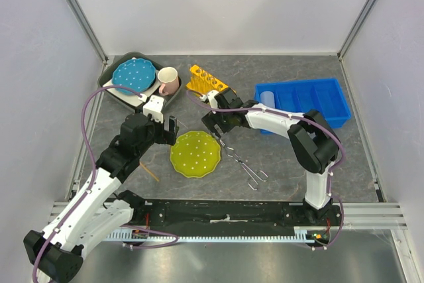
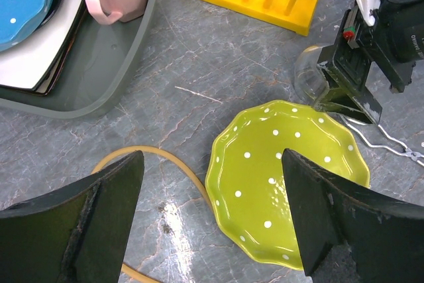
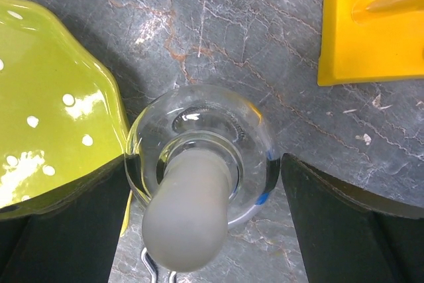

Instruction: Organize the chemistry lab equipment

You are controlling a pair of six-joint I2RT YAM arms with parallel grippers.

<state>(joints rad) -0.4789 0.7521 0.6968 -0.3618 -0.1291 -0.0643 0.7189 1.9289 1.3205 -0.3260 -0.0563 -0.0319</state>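
Tray [image 2: 112, 64] holds blue plate [image 1: 134, 73], mug [image 1: 167, 80]; left tool [image 2: 212, 160] spread; right tool [image 3: 204, 164] spread astride flask [image 3: 199, 118].

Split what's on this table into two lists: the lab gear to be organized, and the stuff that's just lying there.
Lab gear:
- rack
- flask
- tongs

Just lying about:
- green plate
- blue plate
- mug
- grey tray
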